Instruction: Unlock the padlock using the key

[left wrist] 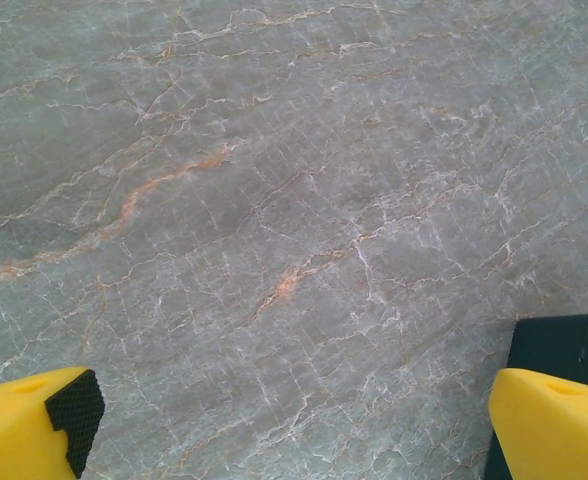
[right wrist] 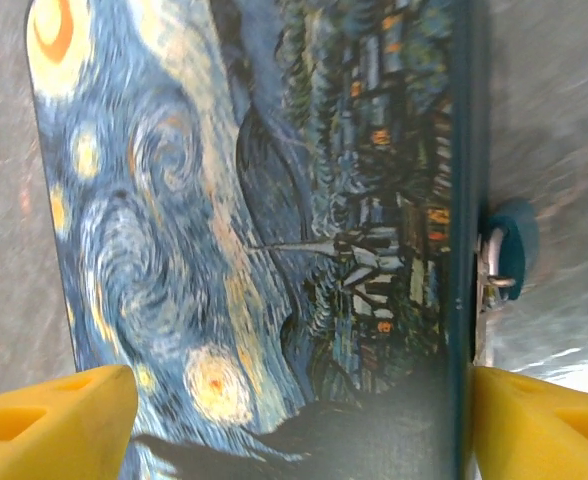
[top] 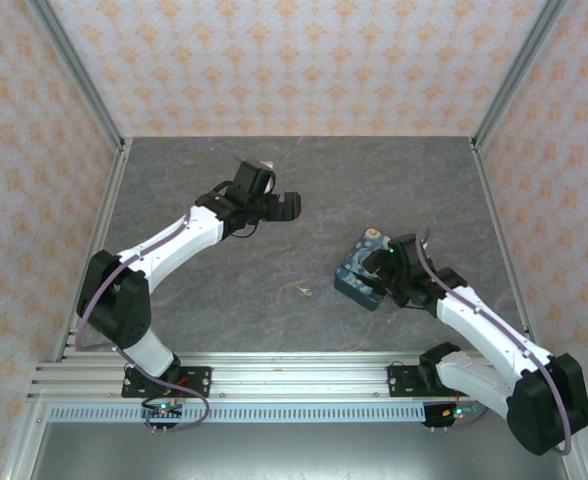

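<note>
The small teal padlock (right wrist: 515,247) hangs on a metal hasp at the right side of the dark-blue Starry Night tin (right wrist: 274,220). My right gripper (right wrist: 299,430) is open just above the tin's lid, one yellow finger near each long edge, casting a shadow on the lid. From above, that gripper (top: 381,278) partly covers the tin (top: 359,272). A pale speck, the key (top: 304,291), lies on the table left of the tin. My left gripper (top: 279,207) is open over bare stone far from both, with nothing between its fingers (left wrist: 34,425).
The grey marbled tabletop (top: 304,180) is fenced by aluminium posts and patterned walls on three sides. The mounting rail (top: 294,378) runs along the near edge.
</note>
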### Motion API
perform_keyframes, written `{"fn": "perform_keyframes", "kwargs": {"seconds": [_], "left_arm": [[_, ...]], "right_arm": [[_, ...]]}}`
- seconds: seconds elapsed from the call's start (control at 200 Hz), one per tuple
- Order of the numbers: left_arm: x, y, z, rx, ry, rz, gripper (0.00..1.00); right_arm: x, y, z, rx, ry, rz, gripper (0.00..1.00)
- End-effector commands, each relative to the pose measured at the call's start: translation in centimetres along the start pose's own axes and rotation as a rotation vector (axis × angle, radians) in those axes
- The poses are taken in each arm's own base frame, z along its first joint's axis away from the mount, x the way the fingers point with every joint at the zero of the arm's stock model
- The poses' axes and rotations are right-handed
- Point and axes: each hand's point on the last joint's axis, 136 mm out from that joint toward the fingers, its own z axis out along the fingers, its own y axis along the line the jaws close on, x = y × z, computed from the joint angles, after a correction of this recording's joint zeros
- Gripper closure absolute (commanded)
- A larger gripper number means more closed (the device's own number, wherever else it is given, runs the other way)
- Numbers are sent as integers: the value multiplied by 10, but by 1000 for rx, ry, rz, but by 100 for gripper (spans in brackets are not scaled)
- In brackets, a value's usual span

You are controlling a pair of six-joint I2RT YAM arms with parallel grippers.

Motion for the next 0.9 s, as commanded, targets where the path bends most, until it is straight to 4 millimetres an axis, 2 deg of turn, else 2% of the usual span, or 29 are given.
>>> {"fn": "perform_keyframes", "kwargs": {"seconds": [0.0, 0.2, 0.315, 0.455, 0.51, 0.611, 0.681, 0.896], "left_arm": [[-4, -7, -2, 9, 3, 3, 0], [-3, -7, -3, 6, 5, 3, 0], [-2, -4, -1, -5, 6, -5, 0], [1, 7, 1, -57, -1, -31, 0], [3, 12, 0, -83, -3, -44, 0], [5, 20, -2, -116, 0, -63, 0], [7, 22, -4, -121, 1, -78, 0], [6, 26, 0, -57, -4, -195, 0]], "right_arm": [[7, 43, 5, -164, 45, 76, 16], [-4, 92, 19, -281, 45, 115, 16], [-6, 122, 37, -308, 67, 88, 16], [-4, 164, 42, -376, 111, 41, 16], [-3, 173, 39, -397, 124, 30, 16], [-14, 172, 26, -379, 68, -10, 15], [-30, 166, 17, -358, 23, -13, 15], [-110, 133, 3, -278, -156, 45, 14]]}}
